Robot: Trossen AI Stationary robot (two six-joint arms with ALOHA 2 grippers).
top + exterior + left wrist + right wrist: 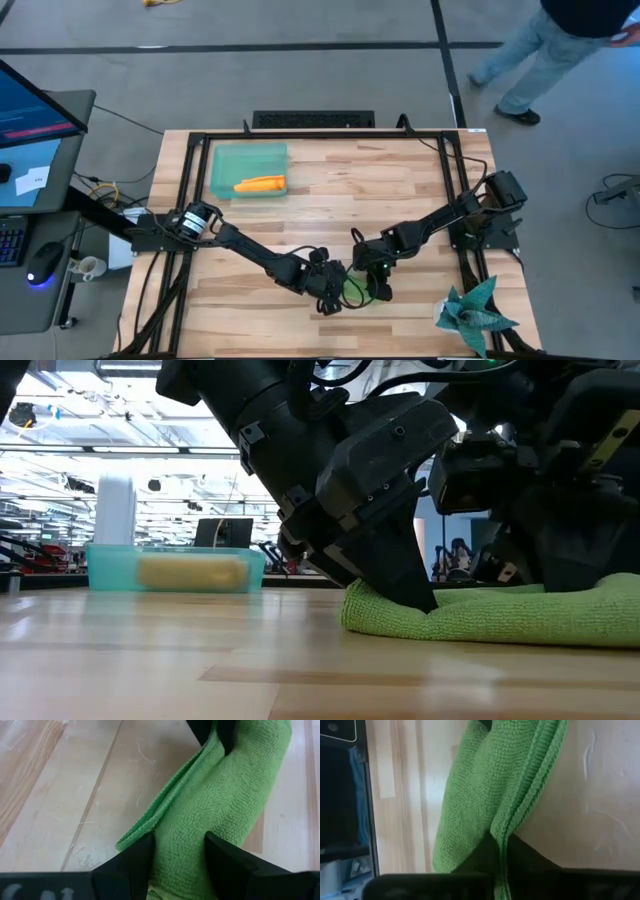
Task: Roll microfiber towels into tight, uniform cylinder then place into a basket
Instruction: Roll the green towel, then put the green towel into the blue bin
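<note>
The lime green towel (356,292) lies bunched into a long fold on the table's near middle; it also shows in the low view (520,615). My left gripper (335,288) and my right gripper (372,278) both stand over it, the left still part open around it, the right closing on it. The orange towel (260,184) lies rolled inside the mint-green basket (222,160) at the far left; both also show in the low view, the towel (190,572) in the basket (100,565). My left gripper has the thick bunched body of the green towel (182,835) between its two fingers (134,862), several layers together. The fingers come from above, slanting down, and lie across the long fold. The towel's left end (375,610) rests on the table. My right gripper pinches the towel's hemmed edges (506,837) between its two fingers (482,857), more than one layer. The fingers come from above. The towel lies on the table below them and runs on toward my left gripper.
A dark teal spiky cloth (475,310) lies at the table's near right corner. A black frame rail (320,135) runs round the table top. A person (560,40) walks on the floor beyond the far right. Bare wood lies between basket and grippers.
</note>
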